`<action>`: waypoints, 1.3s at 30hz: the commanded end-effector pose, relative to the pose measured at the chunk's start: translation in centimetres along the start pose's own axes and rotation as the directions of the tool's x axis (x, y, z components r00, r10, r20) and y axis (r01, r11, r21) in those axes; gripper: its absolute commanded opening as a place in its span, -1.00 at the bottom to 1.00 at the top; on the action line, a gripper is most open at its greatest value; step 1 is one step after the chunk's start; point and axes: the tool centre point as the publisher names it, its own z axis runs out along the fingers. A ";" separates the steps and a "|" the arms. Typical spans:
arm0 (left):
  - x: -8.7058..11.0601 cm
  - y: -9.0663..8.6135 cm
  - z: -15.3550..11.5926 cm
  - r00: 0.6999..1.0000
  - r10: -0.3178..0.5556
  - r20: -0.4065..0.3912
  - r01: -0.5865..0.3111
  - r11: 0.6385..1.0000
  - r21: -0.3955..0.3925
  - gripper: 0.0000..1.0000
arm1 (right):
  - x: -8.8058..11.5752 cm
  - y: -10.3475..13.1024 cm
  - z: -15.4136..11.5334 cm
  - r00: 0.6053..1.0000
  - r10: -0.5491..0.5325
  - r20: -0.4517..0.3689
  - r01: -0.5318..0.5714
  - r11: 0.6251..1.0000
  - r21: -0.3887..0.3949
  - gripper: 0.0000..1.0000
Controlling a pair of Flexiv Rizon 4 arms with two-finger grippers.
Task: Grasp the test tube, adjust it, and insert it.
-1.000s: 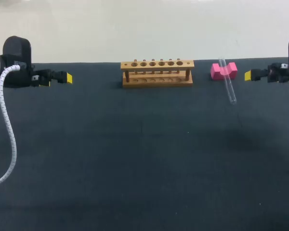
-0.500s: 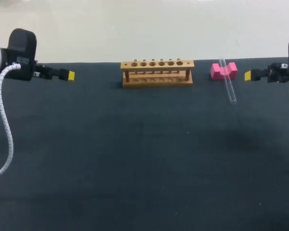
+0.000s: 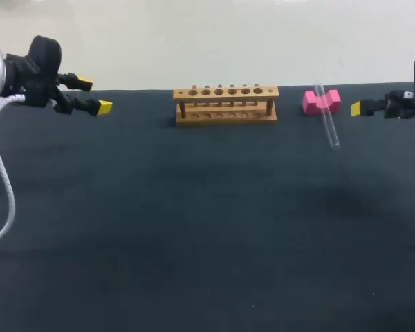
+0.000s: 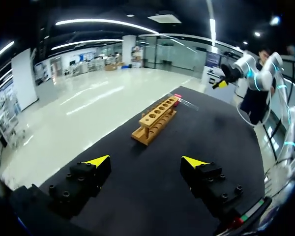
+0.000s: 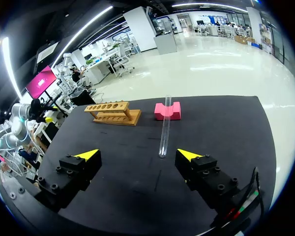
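Right wrist view: your right gripper (image 5: 138, 155) hangs empty, fingers apart. At its twelve o'clock the test tube (image 5: 164, 130) lies with its far end on a pink block (image 5: 167, 110); the wooden rack (image 5: 113, 113) stands at ten o'clock. Grasping looks unstarted: next, advance and close on the tube.

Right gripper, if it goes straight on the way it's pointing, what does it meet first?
Likely the test tube, lying ahead of the right gripper with its far end on the pink block. Height is unclear; it might pass over.
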 end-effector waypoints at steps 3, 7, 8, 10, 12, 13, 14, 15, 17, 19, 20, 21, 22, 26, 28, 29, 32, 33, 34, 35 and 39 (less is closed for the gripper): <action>0.5 2.1 3.7 0.973 0.168 0.157 -0.209 0.931 0.299 1.00 | 0.0 0.0 -0.1 1.000 -0.001 0.000 0.001 1.000 0.001 1.00; 1.1 2.8 5.3 0.962 0.201 0.186 -0.252 0.913 0.319 1.00 | 0.0 0.0 -0.1 1.000 -0.001 0.000 0.001 1.000 0.001 1.00; 1.1 2.8 5.5 0.961 0.201 0.190 -0.255 0.911 0.325 1.00 | 0.0 0.0 -0.1 1.000 -0.001 0.000 0.001 1.000 0.001 1.00; 1.1 3.0 6.2 0.958 0.206 0.201 -0.265 0.904 0.337 1.00 | 0.0 0.0 -0.1 1.000 -0.001 0.000 0.001 1.000 0.001 1.00; 1.1 3.1 6.8 0.956 0.207 0.209 -0.270 0.898 0.346 1.00 | 0.0 0.0 -0.1 1.000 -0.001 0.000 0.001 1.000 0.001 1.00; 1.0 3.1 7.1 0.955 0.206 0.212 -0.271 0.897 0.349 1.00 | 0.0 0.0 -0.1 1.000 -0.001 0.000 0.001 1.000 0.001 1.00; 1.0 3.1 7.3 0.954 0.207 0.216 -0.274 0.894 0.354 1.00 | 0.0 0.0 -0.1 1.000 -0.001 0.000 0.001 1.000 0.001 1.00; 0.9 3.1 7.5 0.954 0.207 0.218 -0.274 0.894 0.354 1.00 | 0.0 0.0 -0.1 1.000 -0.001 0.000 0.001 1.000 0.001 1.00; 0.7 3.2 8.0 0.953 0.201 0.228 -0.274 0.894 0.355 1.00 | 0.0 0.0 -0.1 1.000 -0.001 0.000 0.001 1.000 0.001 1.00; 0.6 3.1 8.3 0.951 0.199 0.235 -0.274 0.895 0.351 1.00 | 0.0 0.0 -0.1 1.000 -0.001 0.000 0.001 1.000 0.001 1.00; 0.5 3.1 8.4 0.951 0.196 0.238 -0.271 0.899 0.345 1.00 | 0.0 0.0 -0.1 1.000 -0.001 0.000 0.001 1.000 0.001 1.00; 0.5 3.1 8.5 0.952 0.192 0.239 -0.268 0.902 0.340 1.00 | 0.0 0.0 -0.1 1.000 -0.001 0.000 0.001 1.000 0.001 1.00; 0.4 3.2 8.6 0.953 0.188 0.237 -0.261 0.908 0.329 1.00 | 0.0 0.0 -0.1 1.000 -0.001 0.000 0.001 1.000 0.001 1.00; 0.5 3.2 8.9 0.956 0.179 0.232 -0.248 0.915 0.318 1.00 | 0.0 0.0 -0.1 1.000 -0.001 0.000 0.001 1.000 0.001 1.00; 0.5 3.2 9.0 0.957 0.177 0.231 -0.246 0.916 0.317 1.00 | 0.0 0.0 -0.1 1.000 -0.001 0.000 0.001 1.000 0.001 1.00; 0.5 3.1 9.0 0.957 0.175 0.229 -0.244 0.917 0.316 1.00 | 0.0 0.0 -0.1 1.000 -0.001 0.000 0.001 1.000 0.001 1.00; 0.5 2.9 8.9 0.959 0.171 0.227 -0.238 0.919 0.313 1.00 | 0.0 0.0 -0.1 1.000 -0.001 0.000 0.001 1.000 0.001 1.00; 0.5 2.8 8.8 0.959 0.171 0.226 -0.236 0.924 0.303 1.00 | 0.0 0.0 -0.1 1.000 -0.001 0.000 0.001 1.000 0.001 1.00; 0.5 2.6 8.7 0.959 0.171 0.225 -0.236 0.924 0.300 1.00 | 0.0 0.0 -0.1 1.000 -0.001 0.000 0.001 1.000 0.001 1.00; 0.5 2.5 8.7 0.959 0.171 0.225 -0.235 0.924 0.300 1.00 | 0.0 0.0 -0.1 1.000 -0.001 0.000 0.001 1.000 0.001 1.00; 0.5 2.5 8.7 0.959 0.171 0.225 -0.235 0.924 0.300 1.00 | 0.0 0.0 -0.1 1.000 -0.001 0.000 0.001 1.000 0.001 1.00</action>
